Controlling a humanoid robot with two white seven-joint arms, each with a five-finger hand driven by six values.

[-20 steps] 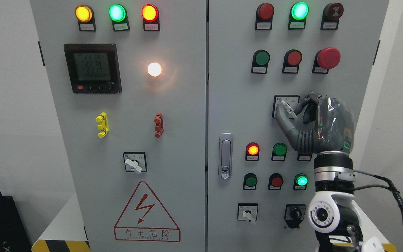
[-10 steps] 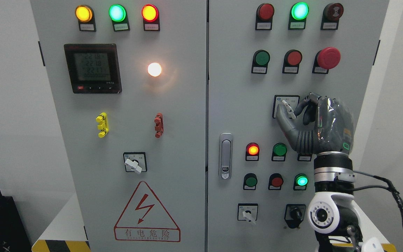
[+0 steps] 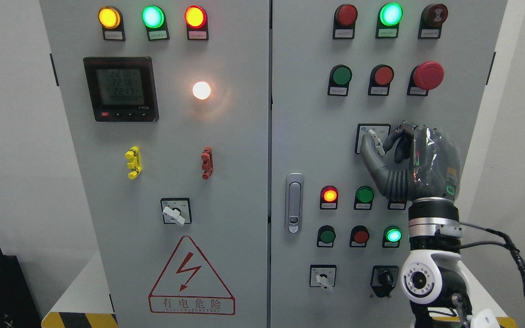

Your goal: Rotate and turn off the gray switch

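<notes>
Barely anything's moved, maybe the gray switch (image 3: pixel 375 141) handle ticked slightly upright. Right hand (image 3: pixel 410 161) fingers (image 3: pixel 372 152) pinch it; I'd twist slow from the wrist.

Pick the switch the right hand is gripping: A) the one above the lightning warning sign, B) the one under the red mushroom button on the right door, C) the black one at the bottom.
B: the right hand pinches the gray switch on the right door.

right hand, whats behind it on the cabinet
The right hand covers much of the gray switch, gripping its handle. The plate's top edge and left part show. Below, a label peeks out; its button is hidden.
</notes>
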